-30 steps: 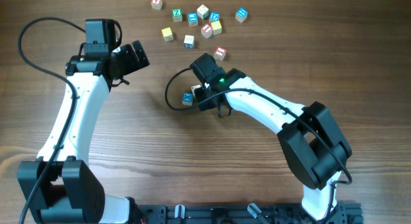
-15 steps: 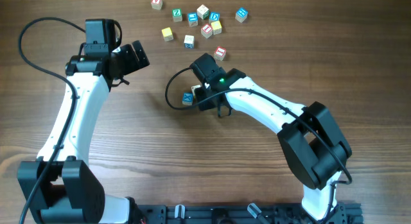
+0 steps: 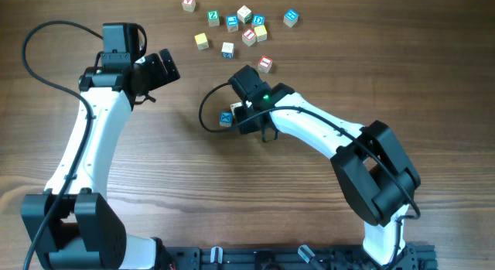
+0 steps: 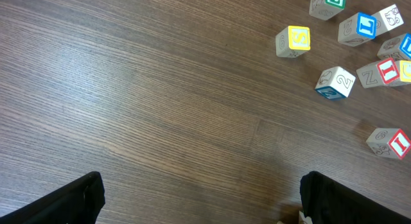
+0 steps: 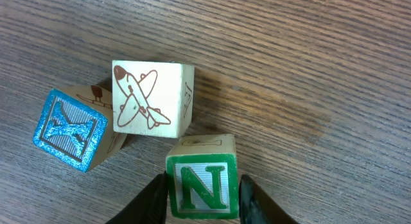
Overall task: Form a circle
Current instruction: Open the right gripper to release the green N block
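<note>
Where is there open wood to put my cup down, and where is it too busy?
Bare wood: the wide stretch between the left arm and right arm, and the far right corner. Crowded: the scattered cubes at top centre, and the right gripper gripping the green N cube beside two others.
</note>
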### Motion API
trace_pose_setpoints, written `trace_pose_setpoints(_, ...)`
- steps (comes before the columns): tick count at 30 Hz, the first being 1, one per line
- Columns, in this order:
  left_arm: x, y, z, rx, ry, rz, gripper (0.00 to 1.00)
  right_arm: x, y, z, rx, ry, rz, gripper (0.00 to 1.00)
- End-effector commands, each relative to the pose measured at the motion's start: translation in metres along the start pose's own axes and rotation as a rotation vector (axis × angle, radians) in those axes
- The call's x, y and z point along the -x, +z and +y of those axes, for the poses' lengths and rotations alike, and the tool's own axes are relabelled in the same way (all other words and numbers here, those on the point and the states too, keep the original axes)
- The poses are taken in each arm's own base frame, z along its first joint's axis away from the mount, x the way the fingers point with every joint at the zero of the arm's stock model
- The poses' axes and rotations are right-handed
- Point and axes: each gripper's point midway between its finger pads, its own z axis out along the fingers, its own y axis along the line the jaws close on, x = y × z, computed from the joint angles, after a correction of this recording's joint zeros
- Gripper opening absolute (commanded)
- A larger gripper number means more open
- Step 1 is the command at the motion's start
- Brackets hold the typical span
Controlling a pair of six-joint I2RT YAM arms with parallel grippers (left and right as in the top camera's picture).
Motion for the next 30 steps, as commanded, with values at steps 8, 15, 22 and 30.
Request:
trace_pose_setpoints(8,0.001,0.001,0.003,0.010,-0.012,-0.005,1.00,-0.010,0.008,-0.003,-0.019,0.057,0.032,0.32)
trace_pose_setpoints(15,0.001,0.001,0.003,0.010,-0.012,-0.005,1.00,-0.007,0.008,-0.002,-0.015,0.074,0.022,0.34)
trace_pose_setpoints(22,0.001,0.001,0.003,0.010,-0.012,-0.004,1.00,-0.006,0.008,-0.001,-0.014,0.073,0.016,0.39)
trace_pose_setpoints(30,0.001,0.001,0.003,0.010,-0.012,-0.004,1.00,0.004,0.002,0.001,-0.007,0.067,-0.018,0.61)
